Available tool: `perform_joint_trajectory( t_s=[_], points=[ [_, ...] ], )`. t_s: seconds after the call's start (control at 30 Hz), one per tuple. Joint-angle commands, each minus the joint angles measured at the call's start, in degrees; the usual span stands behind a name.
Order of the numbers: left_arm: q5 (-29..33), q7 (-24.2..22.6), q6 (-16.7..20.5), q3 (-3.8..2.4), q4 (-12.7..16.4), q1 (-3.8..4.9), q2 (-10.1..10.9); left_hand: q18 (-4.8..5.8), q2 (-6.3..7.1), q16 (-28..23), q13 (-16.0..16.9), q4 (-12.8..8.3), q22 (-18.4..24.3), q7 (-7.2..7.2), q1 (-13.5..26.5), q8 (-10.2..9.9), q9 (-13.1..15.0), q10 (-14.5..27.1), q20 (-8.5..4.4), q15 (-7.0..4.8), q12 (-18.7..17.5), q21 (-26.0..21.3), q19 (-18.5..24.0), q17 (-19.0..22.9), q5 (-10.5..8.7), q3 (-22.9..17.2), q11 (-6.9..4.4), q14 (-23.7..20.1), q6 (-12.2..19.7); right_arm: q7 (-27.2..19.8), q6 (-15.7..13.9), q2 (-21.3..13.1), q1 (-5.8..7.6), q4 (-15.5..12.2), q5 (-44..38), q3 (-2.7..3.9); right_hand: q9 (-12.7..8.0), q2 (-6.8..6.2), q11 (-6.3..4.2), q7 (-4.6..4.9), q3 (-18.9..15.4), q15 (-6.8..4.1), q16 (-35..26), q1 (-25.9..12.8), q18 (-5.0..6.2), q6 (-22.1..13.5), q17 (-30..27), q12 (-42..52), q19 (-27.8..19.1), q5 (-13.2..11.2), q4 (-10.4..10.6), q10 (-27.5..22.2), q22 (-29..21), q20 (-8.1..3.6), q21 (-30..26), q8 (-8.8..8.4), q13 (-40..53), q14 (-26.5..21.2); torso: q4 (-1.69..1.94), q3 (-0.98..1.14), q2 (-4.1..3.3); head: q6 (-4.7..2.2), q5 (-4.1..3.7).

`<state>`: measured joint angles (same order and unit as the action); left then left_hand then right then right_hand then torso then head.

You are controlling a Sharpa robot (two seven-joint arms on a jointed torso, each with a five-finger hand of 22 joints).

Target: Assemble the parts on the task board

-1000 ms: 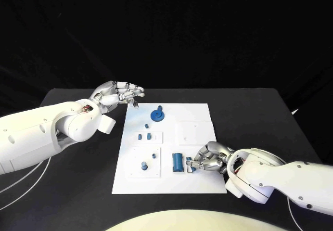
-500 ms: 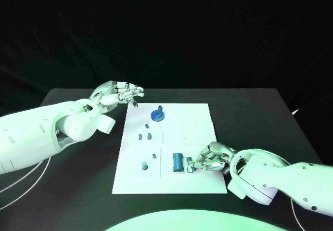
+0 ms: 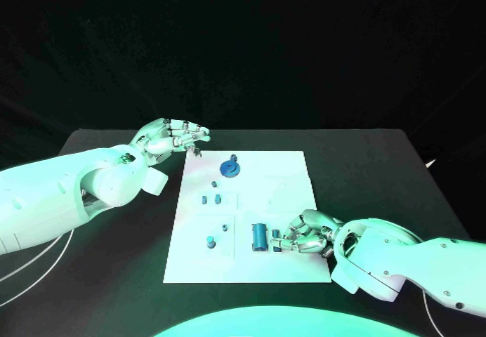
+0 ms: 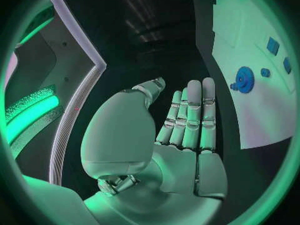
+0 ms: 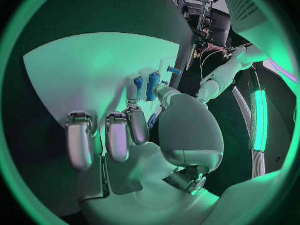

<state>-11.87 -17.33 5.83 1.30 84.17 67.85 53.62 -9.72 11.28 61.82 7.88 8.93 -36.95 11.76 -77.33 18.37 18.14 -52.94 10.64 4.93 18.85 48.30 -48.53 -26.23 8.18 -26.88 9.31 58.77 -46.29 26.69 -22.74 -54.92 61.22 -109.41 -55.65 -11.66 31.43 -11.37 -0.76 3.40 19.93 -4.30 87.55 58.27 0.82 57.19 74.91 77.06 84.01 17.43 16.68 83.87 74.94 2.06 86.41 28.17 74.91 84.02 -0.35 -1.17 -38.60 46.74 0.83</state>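
Silver fingers of the right hand (image 3: 307, 234) are curling round a small blue plastic piece (image 3: 279, 243) at the near right of the flat white task board (image 3: 279, 168), just beside the blue cylinder (image 3: 259, 236) lying on its side; whether the piece is truly pinched or only touched I cannot tell. Such parts are looking hard, light and smooth, so they are likely slipping unless taken by their sides with fingertips. Farther in, short blue pegs (image 3: 211, 241) are standing in the board's left recesses, and a round blue toothed gear (image 3: 230, 168) is lying near the far edge. Beyond it, the left hand (image 3: 174, 135) is hovering off the board's far left corner over the black surface (image 3: 385, 168), fingers loosely curled and holding nothing. Open room is lying along the board's right half; its near edge is sitting close under the right arm.
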Motion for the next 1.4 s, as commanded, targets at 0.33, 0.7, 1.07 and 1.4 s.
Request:
perform_joint_trajectory(
  t_s=[0.33,0.7,1.07,1.4],
  points=[
    [0.02,-0.15,-0.73,-0.04,0.14,0.03,0.08,-0.78,-0.37,0.29,0.08,0.18,0.05,1.39,0.01,0.23,0.10,0.46,0.12,0.11,0.28,-0.26,-0.35,-0.10,-0.14,0.24,-0.06,-0.40,0.32,-1.02,2.29,-0.32,-0.05,0.03,-0.71,-0.01,0.13,1.21,0.00,-0.03,-0.21,0.08,-0.17,3.34,-0.05,0.23,10.00,0.21,4.47,0.29,-1.17,0.75,14.04,0.11,0.01,-0.12,8.13,4.89,-0.05,0.04,0.00,-0.04,0.09],
    [0.02,-0.16,-0.78,-0.04,0.10,0.03,0.07,-0.78,-0.37,0.29,0.08,0.18,0.05,1.39,0.01,0.23,0.10,0.46,0.12,0.11,0.28,-0.26,-0.35,-0.10,-0.14,0.24,-0.06,-0.40,0.32,0.50,3.71,0.14,-0.05,0.49,-2.54,-0.01,-0.04,1.11,-0.15,-0.18,0.73,-0.05,-0.08,9.75,-0.08,0.50,10.20,0.36,4.55,-7.19,-3.07,0.87,14.09,0.00,0.18,-0.32,8.27,4.93,-0.06,0.05,-0.02,-0.04,-0.01],
    [0.01,-0.19,-0.81,-0.04,0.10,0.03,0.04,-0.78,-0.37,0.29,0.08,0.18,0.05,1.39,0.01,0.23,0.10,0.46,0.12,0.11,0.28,-0.26,-0.35,-0.10,-0.14,0.24,-0.06,-0.40,0.32,1.87,3.38,1.33,-0.05,2.43,-3.12,-0.01,-0.07,1.88,-0.16,-0.22,0.79,-0.04,-0.06,9.32,-0.09,0.77,10.24,0.63,4.57,-7.24,-2.21,1.01,14.11,0.01,0.22,-0.27,8.42,4.94,0.00,0.02,-0.01,-0.07,-0.03],
    [0.01,-0.28,-0.80,-0.04,0.10,0.03,0.07,-0.78,-0.37,0.29,0.08,0.18,0.05,1.39,0.01,0.23,0.10,0.46,0.12,0.11,0.28,-0.26,-0.35,-0.10,-0.14,0.24,-0.06,-0.40,0.32,-1.46,-0.02,0.63,0.00,1.73,-2.83,0.00,-0.06,1.10,-0.19,-0.24,0.15,-0.08,-0.04,8.86,-0.13,0.86,10.27,0.81,4.64,-5.74,-1.45,1.12,14.15,-0.03,0.38,-0.24,8.53,4.95,-0.04,0.05,0.04,-0.26,-0.05]
  ],
)
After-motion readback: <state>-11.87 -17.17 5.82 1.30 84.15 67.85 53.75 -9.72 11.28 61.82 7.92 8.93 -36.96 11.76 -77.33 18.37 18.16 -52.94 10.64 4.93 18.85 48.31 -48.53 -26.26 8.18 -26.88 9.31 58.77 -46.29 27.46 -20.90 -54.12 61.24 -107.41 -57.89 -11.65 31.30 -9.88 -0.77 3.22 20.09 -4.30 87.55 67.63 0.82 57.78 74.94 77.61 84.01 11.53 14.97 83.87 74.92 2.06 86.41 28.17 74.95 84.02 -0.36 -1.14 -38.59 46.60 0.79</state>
